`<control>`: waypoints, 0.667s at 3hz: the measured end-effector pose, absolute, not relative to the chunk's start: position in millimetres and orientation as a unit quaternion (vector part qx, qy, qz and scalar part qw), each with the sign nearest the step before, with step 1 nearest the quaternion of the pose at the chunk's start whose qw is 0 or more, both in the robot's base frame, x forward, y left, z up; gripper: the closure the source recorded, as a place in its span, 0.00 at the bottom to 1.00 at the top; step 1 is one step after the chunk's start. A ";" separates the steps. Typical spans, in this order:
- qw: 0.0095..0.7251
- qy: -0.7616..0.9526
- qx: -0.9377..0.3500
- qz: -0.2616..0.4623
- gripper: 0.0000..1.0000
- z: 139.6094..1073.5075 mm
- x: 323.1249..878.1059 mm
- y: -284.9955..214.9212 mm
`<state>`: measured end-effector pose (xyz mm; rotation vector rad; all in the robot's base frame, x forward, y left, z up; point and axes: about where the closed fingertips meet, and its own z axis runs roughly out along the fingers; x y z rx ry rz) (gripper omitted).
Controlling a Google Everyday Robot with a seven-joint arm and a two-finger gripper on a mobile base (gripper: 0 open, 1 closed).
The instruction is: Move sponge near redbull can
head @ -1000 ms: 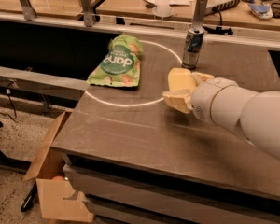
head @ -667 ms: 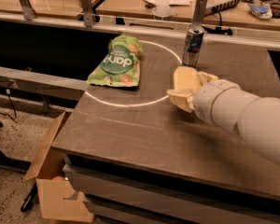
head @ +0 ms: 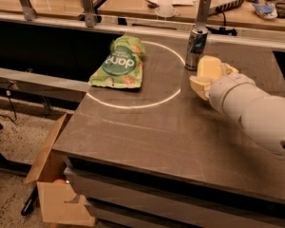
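Note:
The pale yellow sponge point(head: 206, 65) is held between the fingers of my gripper point(head: 213, 78), just above the dark table point(head: 147, 132) at its right side. One finger point(head: 198, 86) shows below and left of the sponge, the other at its right. The silver and blue redbull can point(head: 196, 48) stands upright just behind and left of the sponge, a small gap away. My white arm point(head: 256, 113) comes in from the right.
A green snack bag point(head: 119, 63) lies at the back left, on a white circle point(head: 133, 104) marked on the table. A metal rail with posts point(head: 85, 6) runs behind. An open cardboard box point(head: 52, 194) sits on the floor at the front left.
My gripper has carried the sponge to the right and back, closer to the redbull can. The can and the bag have not moved.

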<state>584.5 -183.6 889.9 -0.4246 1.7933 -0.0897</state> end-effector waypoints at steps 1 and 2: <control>0.595 0.784 -0.175 -0.033 1.00 875.5 600.5 -184.5; 0.584 0.794 -0.163 -0.039 0.82 860.6 611.8 -188.8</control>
